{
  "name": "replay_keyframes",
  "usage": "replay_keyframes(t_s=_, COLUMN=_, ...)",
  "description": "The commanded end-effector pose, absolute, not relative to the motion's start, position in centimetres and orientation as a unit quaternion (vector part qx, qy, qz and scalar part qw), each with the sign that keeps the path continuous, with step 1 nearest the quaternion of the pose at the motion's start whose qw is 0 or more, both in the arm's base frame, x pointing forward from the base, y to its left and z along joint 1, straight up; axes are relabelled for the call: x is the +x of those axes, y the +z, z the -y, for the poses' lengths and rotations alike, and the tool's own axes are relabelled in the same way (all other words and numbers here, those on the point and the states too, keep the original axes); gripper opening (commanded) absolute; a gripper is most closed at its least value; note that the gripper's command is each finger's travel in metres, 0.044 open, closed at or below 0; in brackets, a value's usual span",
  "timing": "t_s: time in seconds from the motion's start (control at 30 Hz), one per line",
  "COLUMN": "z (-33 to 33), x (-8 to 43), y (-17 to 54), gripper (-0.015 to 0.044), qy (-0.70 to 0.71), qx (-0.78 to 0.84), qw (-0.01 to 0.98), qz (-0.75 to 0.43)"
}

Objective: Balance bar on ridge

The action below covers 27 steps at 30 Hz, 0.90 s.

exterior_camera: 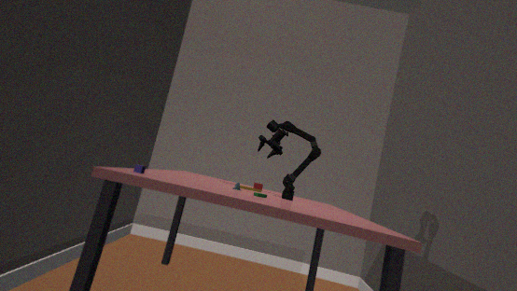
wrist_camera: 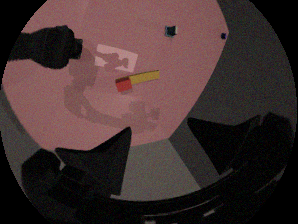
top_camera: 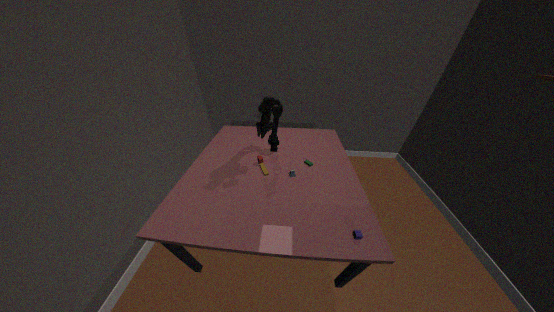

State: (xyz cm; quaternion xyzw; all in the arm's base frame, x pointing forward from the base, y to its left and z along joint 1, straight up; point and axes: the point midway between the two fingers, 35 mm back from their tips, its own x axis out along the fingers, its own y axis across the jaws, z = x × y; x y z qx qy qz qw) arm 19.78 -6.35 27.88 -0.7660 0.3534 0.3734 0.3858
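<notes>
- Exterior view: the gripper (exterior_camera: 270, 148) is being held open and empty, high above the table (exterior_camera: 327, 215).
- The yellow bar (top_camera: 264, 169) is lying flat, one end touching the red block (top_camera: 260, 159).
- No grasp is being tried yet.

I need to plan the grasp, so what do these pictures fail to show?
- Ridge: too small in the top view to tell its shape.
- Yellow bar: its near end meets the red block; touching or overlapping is blurred in the wrist view.
- Claw: open, fingertips dark and tiny in the exterior view.
</notes>
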Motion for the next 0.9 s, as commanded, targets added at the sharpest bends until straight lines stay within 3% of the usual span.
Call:
replay_keyframes(t_s=0.0, z=6.3, x=19.8, y=27.8, gripper=0.0374, qy=0.373, qx=-0.765, qw=0.388, qz=-0.354)
replay_keyframes(t_s=0.1, z=6.4, x=20.2, y=27.4, gripper=0.0315, qy=0.371, qx=-0.745, qw=0.413, qz=-0.369)
replay_keyframes(t_s=0.87, z=6.3, x=23.7, y=22.2, gripper=0.0315, qy=0.314, qx=-0.504, qw=0.614, qz=-0.519)
